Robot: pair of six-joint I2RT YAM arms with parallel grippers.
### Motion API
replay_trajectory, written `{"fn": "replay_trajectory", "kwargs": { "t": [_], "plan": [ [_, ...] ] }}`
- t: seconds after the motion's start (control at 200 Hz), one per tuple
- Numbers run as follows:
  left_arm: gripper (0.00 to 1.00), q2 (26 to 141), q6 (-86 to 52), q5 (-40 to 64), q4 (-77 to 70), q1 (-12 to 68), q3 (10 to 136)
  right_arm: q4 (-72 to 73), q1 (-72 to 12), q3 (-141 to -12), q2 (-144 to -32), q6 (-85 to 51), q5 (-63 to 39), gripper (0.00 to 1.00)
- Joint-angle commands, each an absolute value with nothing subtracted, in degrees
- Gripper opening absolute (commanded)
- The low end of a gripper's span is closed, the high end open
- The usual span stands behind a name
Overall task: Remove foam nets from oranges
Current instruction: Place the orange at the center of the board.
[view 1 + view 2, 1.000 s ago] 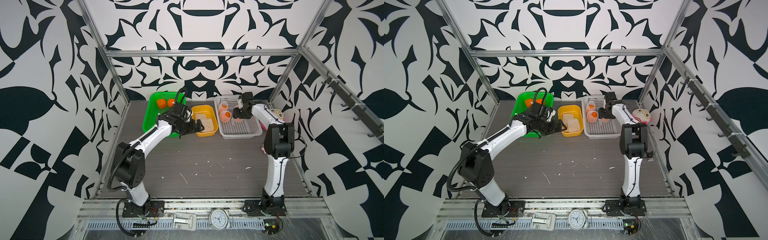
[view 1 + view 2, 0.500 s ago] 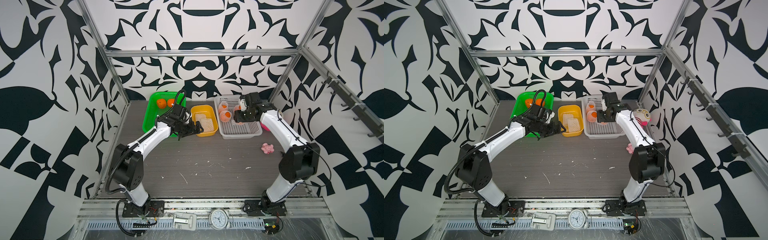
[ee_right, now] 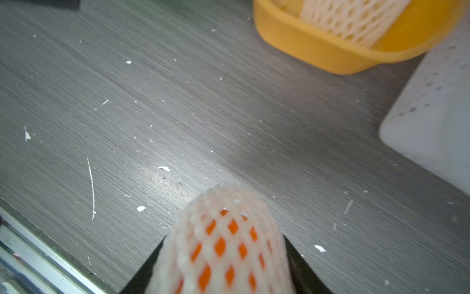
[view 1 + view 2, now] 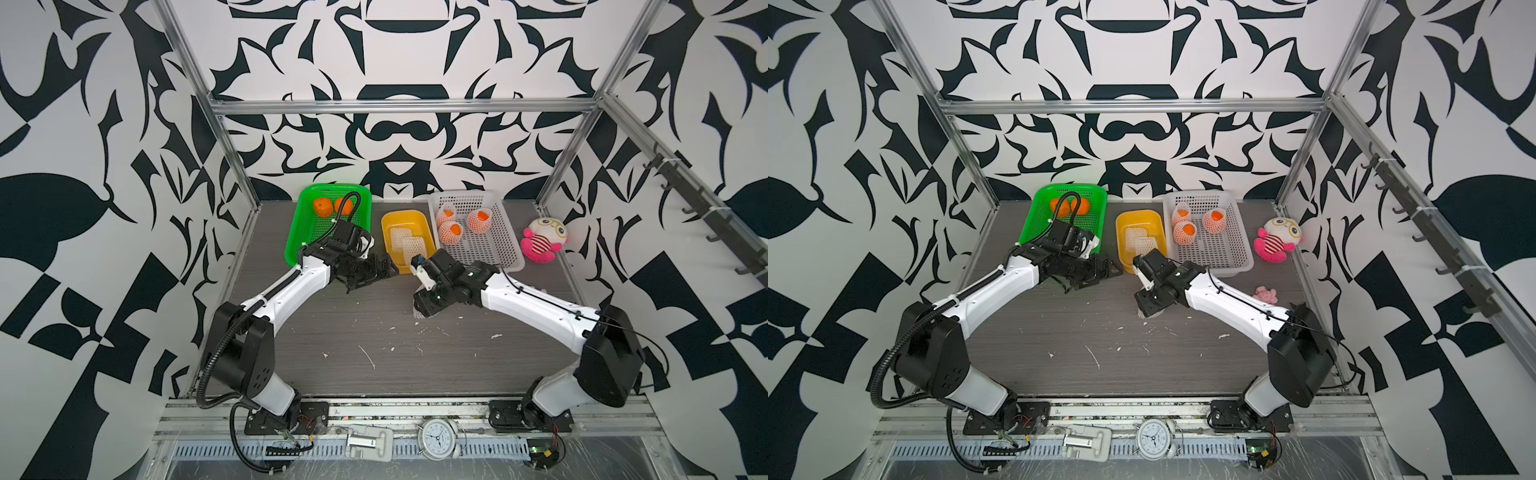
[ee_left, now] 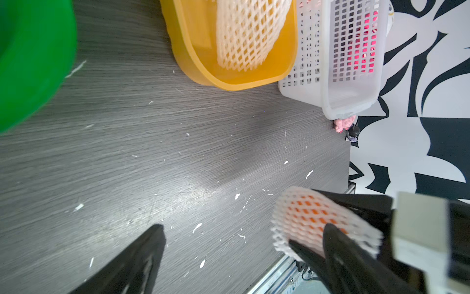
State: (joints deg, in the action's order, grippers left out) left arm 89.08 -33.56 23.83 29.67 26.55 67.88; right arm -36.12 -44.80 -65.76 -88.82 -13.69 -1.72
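Both top views look steeply down from high at the front toward the back wall point(image 4: 395, 124), taking in the whole bench point(image 4: 374, 340) from side to side. Each wrist camera hangs close over the bench, angled down. Both wrist views share the yellow tub point(image 5: 193, 66), the white basket point(image 5: 351, 104) and the netted orange point(image 3: 223, 244).

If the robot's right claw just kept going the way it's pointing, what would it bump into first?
Most likely the table. The right gripper points down at the grey tabletop, so the netted orange it holds would touch first. How high it hangs above the table is unclear.
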Motion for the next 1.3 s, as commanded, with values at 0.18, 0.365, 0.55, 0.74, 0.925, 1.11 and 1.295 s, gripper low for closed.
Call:
{"fn": "replay_trajectory", "kwargs": {
  "t": [0.18,0.365,0.55,0.74,0.925,1.11,1.295],
  "plan": [
    [0.99,87.0,-35.0,23.6,27.7,25.7,65.7,-25.0,-47.3,-61.2,-94.4,-17.3,0.8,0.5],
    [1.0,88.2,-35.8,24.3,25.9,25.6,65.3,-24.1,-47.5,-61.0,-96.9,-17.3,1.0,0.53],
    [1.0,89.0,-35.9,24.7,25.4,25.6,65.3,-24.2,-47.5,-61.0,-97.6,-17.2,0.4,0.58],
    [1.0,89.1,-35.5,24.8,25.8,25.6,65.1,-26.6,-47.5,-62.9,-97.0,-17.0,0.7,0.71],
    [1.0,89.3,-35.7,25.3,25.0,25.7,64.4,-27.9,-47.5,-63.4,-93.7,-16.8,1.2,0.8],
    [1.0,89.5,-35.6,25.9,24.6,25.7,63.9,-28.1,-47.5,-62.6,-91.3,-17.2,1.8,0.83],
    [1.0,89.6,-35.7,26.2,24.2,25.7,63.6,-27.9,-47.5,-61.6,-89.7,-17.3,2.5,0.85]
  ]
}}
